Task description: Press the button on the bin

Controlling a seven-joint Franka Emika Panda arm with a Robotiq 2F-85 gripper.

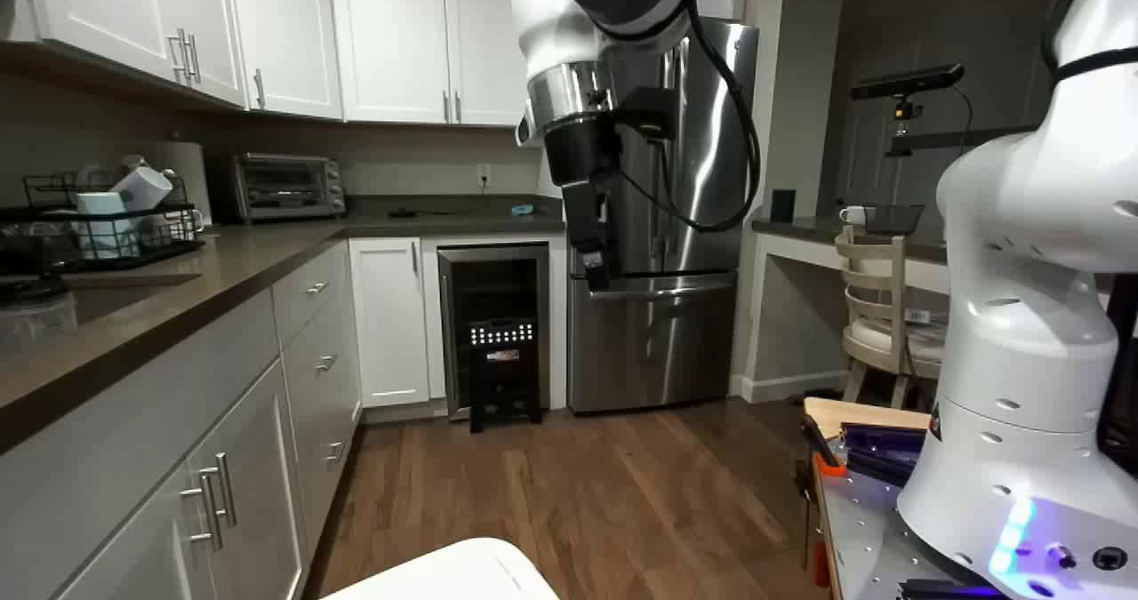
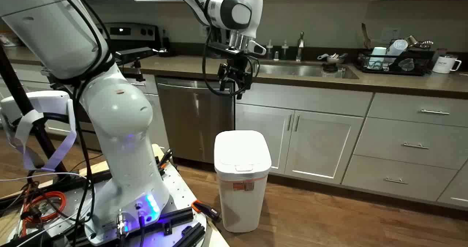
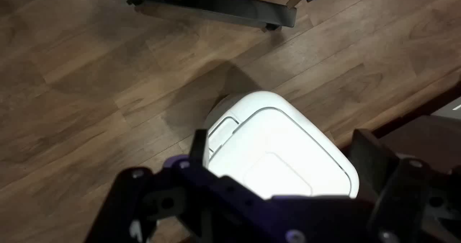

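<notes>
White bin [image 2: 241,176] stood closed, contents hidden; above it, the gripper [image 3: 281,136] held its fingers [image 3: 371,158] wide apart; a black rack [image 2: 395,71] contained cups [image 2: 397,47].

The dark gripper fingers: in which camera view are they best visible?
The wrist view: both dark, blocky fingers appear large and clearly apart, though blurred. In both exterior views they look small, and their opening is hard to judge.
</notes>
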